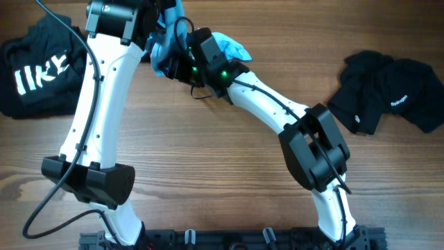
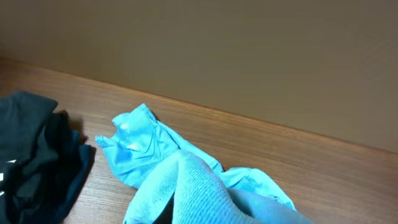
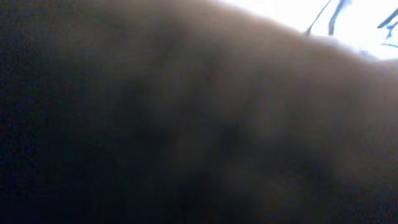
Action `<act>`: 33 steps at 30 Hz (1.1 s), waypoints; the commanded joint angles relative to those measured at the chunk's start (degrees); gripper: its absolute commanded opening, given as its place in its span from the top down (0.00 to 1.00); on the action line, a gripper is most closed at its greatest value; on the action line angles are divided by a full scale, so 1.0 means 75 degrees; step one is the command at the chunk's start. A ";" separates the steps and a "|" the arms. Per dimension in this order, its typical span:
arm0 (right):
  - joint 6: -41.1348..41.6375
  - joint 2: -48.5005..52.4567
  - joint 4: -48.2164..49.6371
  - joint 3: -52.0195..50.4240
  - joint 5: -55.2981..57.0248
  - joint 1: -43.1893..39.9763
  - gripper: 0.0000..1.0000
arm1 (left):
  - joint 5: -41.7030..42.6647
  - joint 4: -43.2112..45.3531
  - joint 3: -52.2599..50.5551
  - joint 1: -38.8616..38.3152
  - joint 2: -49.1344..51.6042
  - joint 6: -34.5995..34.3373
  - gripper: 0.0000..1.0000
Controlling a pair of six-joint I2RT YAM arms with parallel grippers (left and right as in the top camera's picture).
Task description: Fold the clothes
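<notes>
The sky-blue T-shirt (image 1: 232, 47) is bunched at the table's far middle, lifted between both arms. In the left wrist view its cloth (image 2: 149, 140) trails over the wood and fills the lower edge, covering the fingers. My left gripper (image 1: 161, 38) is shut on a fold of this shirt. My right gripper (image 1: 173, 67) is pressed into the blue cloth just below the left one. Its fingers are buried in the cloth, and the right wrist view is dark and blurred, so their state does not show.
A black T-shirt with white lettering (image 1: 35, 66) lies crumpled at the far left, also seen in the left wrist view (image 2: 31, 155). A second black shirt (image 1: 392, 87) lies at the far right. The wooden table (image 1: 222, 153) ends at a wall behind.
</notes>
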 commanded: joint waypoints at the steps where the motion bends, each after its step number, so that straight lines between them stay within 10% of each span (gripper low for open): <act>1: -0.0289 0.0079 0.0350 -0.0061 0.0256 -0.0052 0.51 | 0.0093 -0.0012 0.0108 -0.0044 -0.0073 -0.0152 0.96; 9: -0.0752 0.0079 0.0697 -0.0058 0.0256 -0.0216 0.59 | 0.0096 -0.0035 0.0108 -0.0044 -0.0073 -0.0154 0.96; 12: -0.1087 0.0017 0.0749 -0.0058 0.0166 -0.0251 0.96 | 0.0093 -0.0102 0.0108 -0.0044 -0.0073 -0.0152 0.96; 33: -0.5330 -0.4645 -0.2197 0.0256 0.0256 -0.3261 0.96 | -0.0833 0.0612 0.0111 0.0143 -0.0254 0.0108 0.96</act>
